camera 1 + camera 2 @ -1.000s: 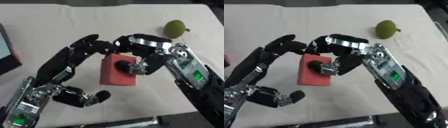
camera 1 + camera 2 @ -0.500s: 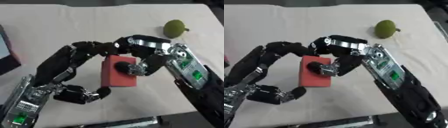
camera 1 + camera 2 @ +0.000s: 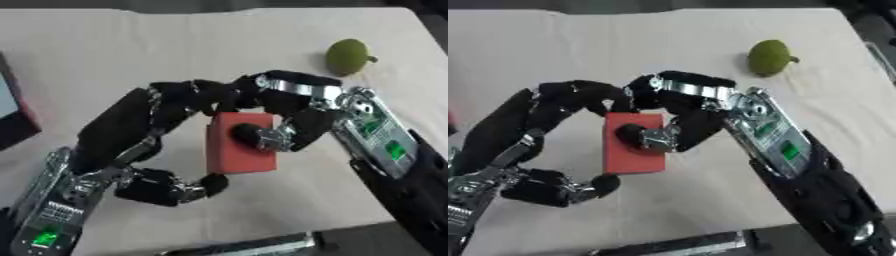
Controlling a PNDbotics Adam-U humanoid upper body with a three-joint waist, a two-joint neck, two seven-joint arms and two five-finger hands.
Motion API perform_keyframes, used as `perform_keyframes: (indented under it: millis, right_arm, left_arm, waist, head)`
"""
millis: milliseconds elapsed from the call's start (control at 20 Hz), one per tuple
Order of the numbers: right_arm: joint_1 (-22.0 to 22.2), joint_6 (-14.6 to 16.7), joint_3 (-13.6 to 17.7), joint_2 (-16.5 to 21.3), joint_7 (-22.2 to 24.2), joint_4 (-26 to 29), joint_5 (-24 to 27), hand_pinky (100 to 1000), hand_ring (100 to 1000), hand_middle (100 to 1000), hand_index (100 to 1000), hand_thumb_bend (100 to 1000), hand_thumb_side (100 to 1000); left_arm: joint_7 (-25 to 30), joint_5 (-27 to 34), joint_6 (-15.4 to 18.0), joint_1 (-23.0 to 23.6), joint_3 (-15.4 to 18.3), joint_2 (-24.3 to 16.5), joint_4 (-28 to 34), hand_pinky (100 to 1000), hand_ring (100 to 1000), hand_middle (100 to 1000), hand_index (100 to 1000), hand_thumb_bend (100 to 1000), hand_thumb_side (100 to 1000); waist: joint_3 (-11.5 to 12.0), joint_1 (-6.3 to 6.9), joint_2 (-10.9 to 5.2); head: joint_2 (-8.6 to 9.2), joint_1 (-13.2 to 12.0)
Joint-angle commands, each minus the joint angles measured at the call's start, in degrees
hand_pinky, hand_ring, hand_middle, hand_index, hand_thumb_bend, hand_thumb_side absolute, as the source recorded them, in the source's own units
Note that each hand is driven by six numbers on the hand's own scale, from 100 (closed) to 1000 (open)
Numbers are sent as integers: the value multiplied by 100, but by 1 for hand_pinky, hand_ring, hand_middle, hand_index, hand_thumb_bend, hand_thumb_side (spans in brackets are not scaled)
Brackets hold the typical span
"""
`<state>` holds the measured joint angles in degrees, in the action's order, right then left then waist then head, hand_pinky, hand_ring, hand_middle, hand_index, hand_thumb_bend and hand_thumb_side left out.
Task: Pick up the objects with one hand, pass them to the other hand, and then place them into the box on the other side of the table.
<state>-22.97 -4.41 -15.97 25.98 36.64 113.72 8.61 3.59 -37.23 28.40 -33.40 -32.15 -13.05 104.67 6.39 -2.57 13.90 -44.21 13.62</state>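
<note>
The red block (image 3: 241, 141) is mid-handover above the bench (image 3: 175, 45): the right hand (image 3: 293, 122) pinches it, while the left hand (image 3: 153, 150) curls around it, seemingly touching. The box (image 3: 16, 117), left of the block, awaits; a green fruit (image 3: 347, 56) lies untouched to the block's right.

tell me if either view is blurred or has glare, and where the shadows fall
Left eye view: soft all over, edges of the red block and both hands smeared; no glare; a faint shadow lies beside the green fruit. Right eye view: the same softness; the right hand and left hand read as dark masses with little detail, the table evenly lit.
</note>
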Motion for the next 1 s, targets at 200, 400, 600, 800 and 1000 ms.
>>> perform_keyframes:
  millis: [200,400,600,800,1000]
  right_arm:
    - [-85,16,44,53,-20,87,46,847,473,402,530,100,504]
    - [-88,7,42,57,-28,87,55,847,473,402,530,100,510]
    - [-88,-16,43,57,-31,87,67,846,473,402,530,100,510]
    - [-85,-40,42,59,-30,87,78,846,472,402,530,100,511]
    - [-75,-64,42,58,-26,87,82,846,472,402,529,100,511]
  left_arm:
    - [60,-134,74,-113,-207,100,91,533,279,718,1000,386,166]
    - [112,-284,71,-119,-249,137,79,531,249,651,1000,363,164]
    - [98,-297,64,-122,-299,168,74,535,252,653,1000,409,216]
    - [148,-279,129,-121,-334,175,94,533,253,658,1000,455,232]
    - [142,-330,104,-130,-325,180,120,525,245,650,998,447,168]
  waist:
    - [-20,17,-62]
    - [-30,24,-58]
    - [-40,27,-55]
    - [-42,30,-57]
    - [-44,27,-61]
  head:
    - [9,0]
    - [9,2]
    - [9,-1]
    - [9,0]
    - [9,3]
